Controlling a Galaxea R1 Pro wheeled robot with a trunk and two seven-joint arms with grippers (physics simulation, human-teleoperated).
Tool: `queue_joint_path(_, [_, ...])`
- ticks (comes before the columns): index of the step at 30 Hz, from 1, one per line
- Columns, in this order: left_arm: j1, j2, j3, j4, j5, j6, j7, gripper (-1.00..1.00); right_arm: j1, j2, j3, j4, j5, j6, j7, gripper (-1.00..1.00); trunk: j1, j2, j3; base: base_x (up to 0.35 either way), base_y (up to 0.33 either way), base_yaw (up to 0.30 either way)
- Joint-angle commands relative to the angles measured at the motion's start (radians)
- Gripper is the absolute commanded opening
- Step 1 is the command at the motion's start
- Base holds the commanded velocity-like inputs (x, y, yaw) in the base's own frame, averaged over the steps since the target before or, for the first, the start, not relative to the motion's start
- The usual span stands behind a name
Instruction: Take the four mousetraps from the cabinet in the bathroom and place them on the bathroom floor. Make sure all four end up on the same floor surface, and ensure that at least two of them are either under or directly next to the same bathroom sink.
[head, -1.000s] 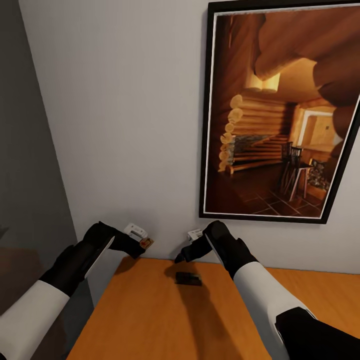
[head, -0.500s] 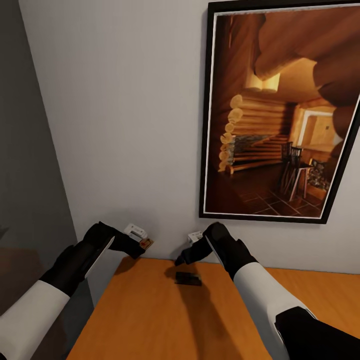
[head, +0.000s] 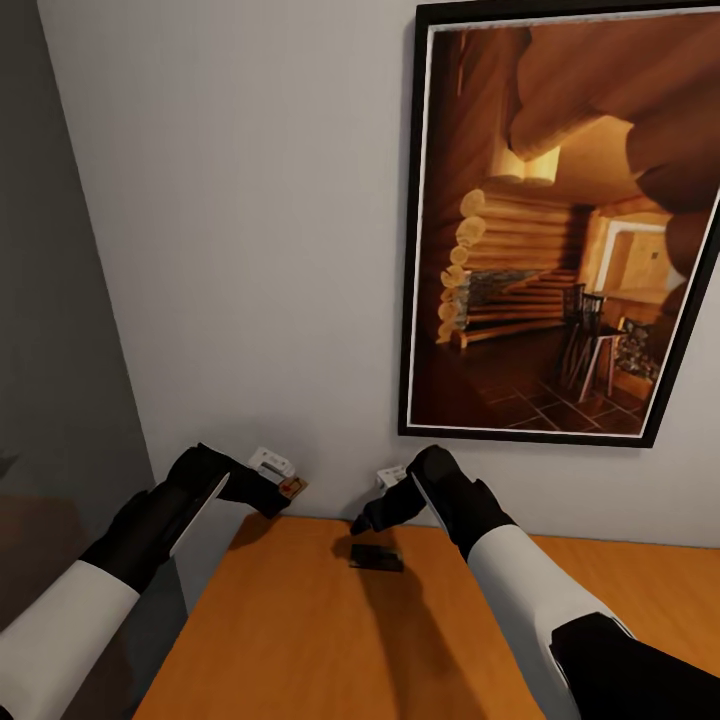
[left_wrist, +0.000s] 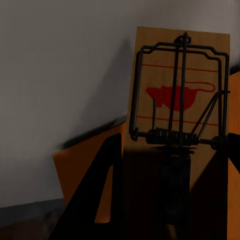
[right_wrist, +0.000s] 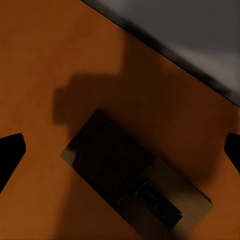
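Smooth orange cabinet top (head: 300, 640), flat, seemingly dark mousetrap (head: 376, 558).

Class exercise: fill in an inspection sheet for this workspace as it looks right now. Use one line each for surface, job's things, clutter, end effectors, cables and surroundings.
Surface: orange-brown cabinet top, set against a pale wall.
Job's things: one mousetrap held in the left end effector; a second mousetrap lies flat on the cabinet top in shadow.
Clutter: nothing seen.
End effectors: left end effector shut on its mousetrap, past the cabinet's left back corner; right end effector open, poised over the lying mousetrap.
Cables: nothing seen.
Surroundings: large black-framed picture of a log-cabin interior on the wall.
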Motion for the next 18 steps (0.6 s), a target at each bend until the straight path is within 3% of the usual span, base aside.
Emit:
queue_joint_path(1, [-0.001, 0.001, -0.002, -0.001, -0.002, 0.004, 0.000, -1.00, -0.001, 0.000, 0.001, -0.001, 0.010, 0.002, 0.009, 1.00, 0.000, -0.001, -0.001, 0.000, 0.000, 0.000])
queue_joint_path(18, [-0.001, 0.000, -0.002, -0.001, -0.002, 0.004, 0.000, -1.00, -0.001, 0.002, 0.002, 0.081, 0.018, 0.002, 0.009, 1.00, 0.000, -0.001, -0.001, 0.000, 0.000, 0.000])
